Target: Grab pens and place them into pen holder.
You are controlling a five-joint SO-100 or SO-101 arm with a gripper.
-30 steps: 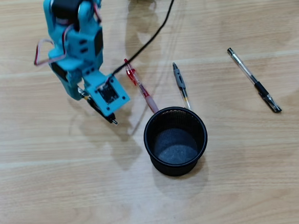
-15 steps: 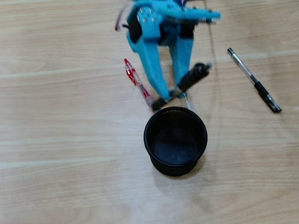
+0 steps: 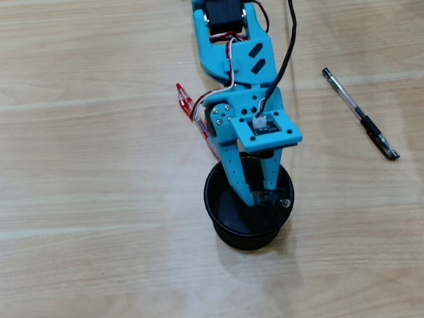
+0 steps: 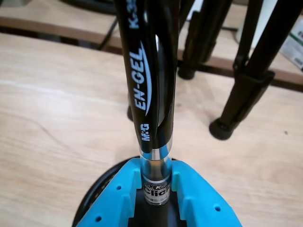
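The blue plastic gripper [image 3: 261, 192] reaches over the round black mesh pen holder [image 3: 220, 217], fingers closed on a glossy black pen [image 4: 151, 94]. Only the wrist view shows its printed barrel and chrome band. The red pen [image 3: 186, 102] lies left, the clear pen [image 3: 359, 114] right, on the wood-grain table [image 3: 70, 212].

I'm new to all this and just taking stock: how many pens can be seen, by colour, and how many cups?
Red and clear pen: 1
Clear pen with black ends: 1
Black pen: 1, gripped in the hand over the cup
Black mesh cup: 1
Total: 4 things, 3 of them pens; the arm may hide more.
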